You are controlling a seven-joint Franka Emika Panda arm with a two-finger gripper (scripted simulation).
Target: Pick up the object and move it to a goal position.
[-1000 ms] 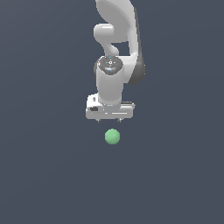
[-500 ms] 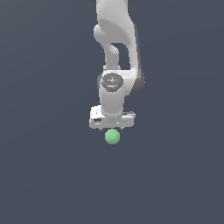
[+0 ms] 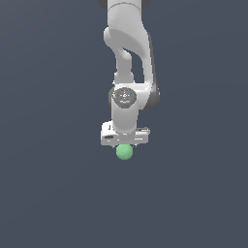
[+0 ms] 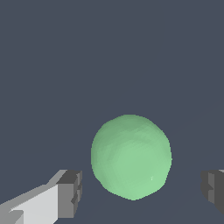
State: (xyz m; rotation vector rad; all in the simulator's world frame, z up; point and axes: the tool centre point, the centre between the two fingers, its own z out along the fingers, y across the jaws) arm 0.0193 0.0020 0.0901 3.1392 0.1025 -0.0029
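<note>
The light-green ball [image 3: 124,152] rests on the dark grey surface in the exterior view, just under the white gripper [image 3: 124,145]. In the wrist view the ball [image 4: 131,156] fills the middle and sits between the two fingertips [image 4: 70,194], with a gap on each side. The gripper [image 4: 142,189] is open and does not touch the ball. The white arm rises from the hand toward the top of the exterior view.
A plain dark grey surface [image 3: 48,184] lies all around the ball. No other objects, edges or a goal marker show in either view.
The gripper has come down from well above the ball until its fingers are at the ball's level. The ball has not moved.
</note>
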